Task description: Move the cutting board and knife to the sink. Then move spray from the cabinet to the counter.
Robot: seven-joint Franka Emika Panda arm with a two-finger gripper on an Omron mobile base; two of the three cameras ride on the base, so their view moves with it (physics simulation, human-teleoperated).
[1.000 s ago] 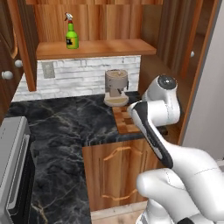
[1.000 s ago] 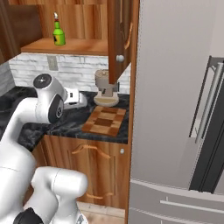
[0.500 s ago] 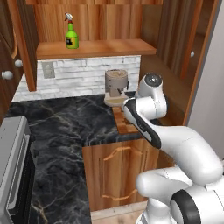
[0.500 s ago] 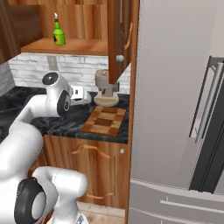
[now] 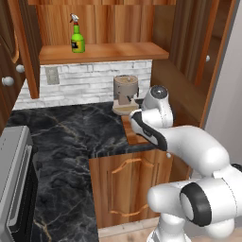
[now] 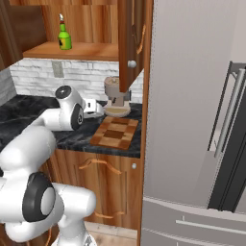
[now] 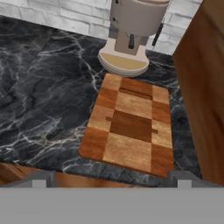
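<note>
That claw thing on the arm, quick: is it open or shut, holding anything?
Claw: open, holding nothing, above the cutting board.

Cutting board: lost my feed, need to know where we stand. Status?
Gripper open, empty, above counter. Cutting board flat on counter, untouched. Coffee machine close behind board's far edge, cabinet side beside it.
</note>
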